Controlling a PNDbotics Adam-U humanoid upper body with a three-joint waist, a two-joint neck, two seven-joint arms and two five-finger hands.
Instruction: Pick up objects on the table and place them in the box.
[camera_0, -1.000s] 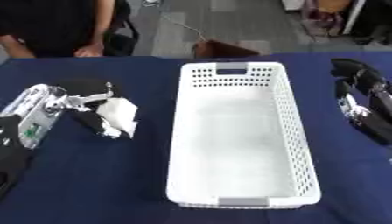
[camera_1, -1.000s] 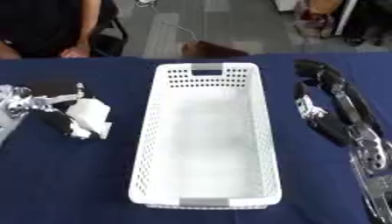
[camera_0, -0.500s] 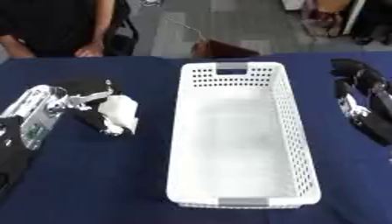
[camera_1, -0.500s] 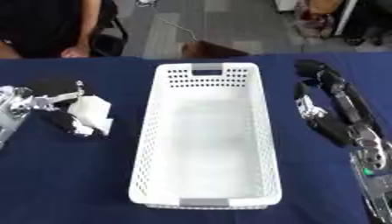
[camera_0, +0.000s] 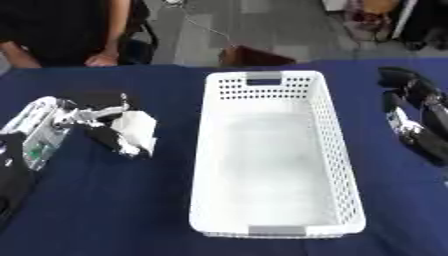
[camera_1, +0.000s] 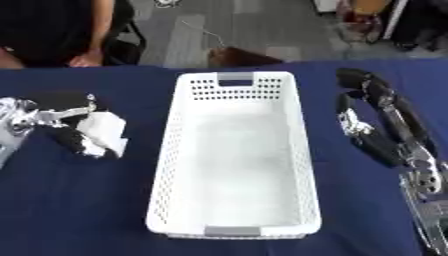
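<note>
A white crumpled object (camera_0: 136, 130), like a cloth or paper wad, is held in my left hand (camera_0: 98, 117) at the left of the blue table, with the fingers curled round it. The white perforated box (camera_0: 325, 125) stands in the middle, long side running away from me, and its floor shows nothing inside. My right hand (camera_1: 376, 117) lies to the right of the box with fingers stretched out and nothing in it.
The blue tablecloth (camera_0: 105, 200) covers the table. A person sits at the far left edge, hands near the table. A brown object (camera_0: 254, 56) sits on the floor behind the box.
My left hand with the white object has not moved. The right hand has not moved.
</note>
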